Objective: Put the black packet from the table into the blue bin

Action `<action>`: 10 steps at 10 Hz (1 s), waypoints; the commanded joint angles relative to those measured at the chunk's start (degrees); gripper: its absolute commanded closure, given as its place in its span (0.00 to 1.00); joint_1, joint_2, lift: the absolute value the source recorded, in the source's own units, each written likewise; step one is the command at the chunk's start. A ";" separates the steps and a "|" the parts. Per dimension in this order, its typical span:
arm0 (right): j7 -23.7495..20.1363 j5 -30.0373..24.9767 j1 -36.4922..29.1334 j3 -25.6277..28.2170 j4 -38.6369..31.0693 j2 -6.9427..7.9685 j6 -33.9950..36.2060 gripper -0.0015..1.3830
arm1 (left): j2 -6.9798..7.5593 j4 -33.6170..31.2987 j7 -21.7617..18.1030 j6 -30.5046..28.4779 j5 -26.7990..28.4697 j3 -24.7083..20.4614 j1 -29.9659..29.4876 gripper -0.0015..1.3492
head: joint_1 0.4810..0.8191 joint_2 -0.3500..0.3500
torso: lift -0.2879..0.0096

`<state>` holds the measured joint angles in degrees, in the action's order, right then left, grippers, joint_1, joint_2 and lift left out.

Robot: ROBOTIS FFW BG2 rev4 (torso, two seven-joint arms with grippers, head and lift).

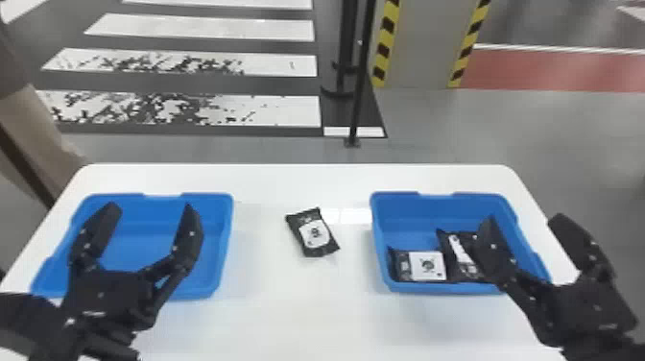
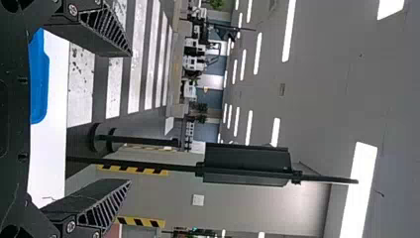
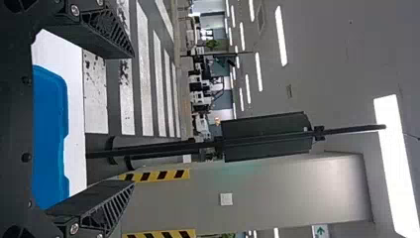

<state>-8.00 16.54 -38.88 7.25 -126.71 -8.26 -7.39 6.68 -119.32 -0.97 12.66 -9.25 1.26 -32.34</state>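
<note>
1. Packet (image 1: 313, 233), black: flat on desk (image 1: 288, 307), between left bin (image 1: 224, 240) and right bin (image 1: 379, 235).
2. Left gripper (image 1: 150, 206) above left bin, right gripper (image 1: 524, 220) near right bin's outer end; jaws wide on both, nothing held.
3. Calls for centred approach, jaws angled to straddle packet's long sides, low and level before closing gently.
4. Likelier destination: right bin, given other packets (image 1: 428, 265) inside. Requires lift clear of rim.

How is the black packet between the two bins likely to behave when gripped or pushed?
The black packet has flat, sealed-looking ends, so its wrapper is probably flexible and may crumple when squeezed. Lying flat on the table, it would likely slide rather than roll.
</note>
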 commanded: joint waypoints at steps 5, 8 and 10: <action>-2.72 -1.92 8.79 -6.91 5.28 -2.64 9.21 0.08 | 0.18 0.00 0.00 -0.28 0.00 0.12 0.00 0.09 | 0.63 0.49 | 0.60; -6.59 -3.17 20.04 -13.08 14.00 -4.13 19.48 0.08 | 0.18 0.00 0.00 -0.56 0.00 0.23 0.00 0.09 | 0.63 0.59 | 0.60; -8.26 -3.52 26.65 -16.73 18.36 -4.40 24.26 0.08 | 0.27 0.00 0.00 -0.70 0.00 0.23 0.00 0.09 | 0.63 0.65 | 0.60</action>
<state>-16.21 13.04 -13.87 -8.54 -109.15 -12.60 15.38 6.94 -119.32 -0.97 11.97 -9.25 1.49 -32.29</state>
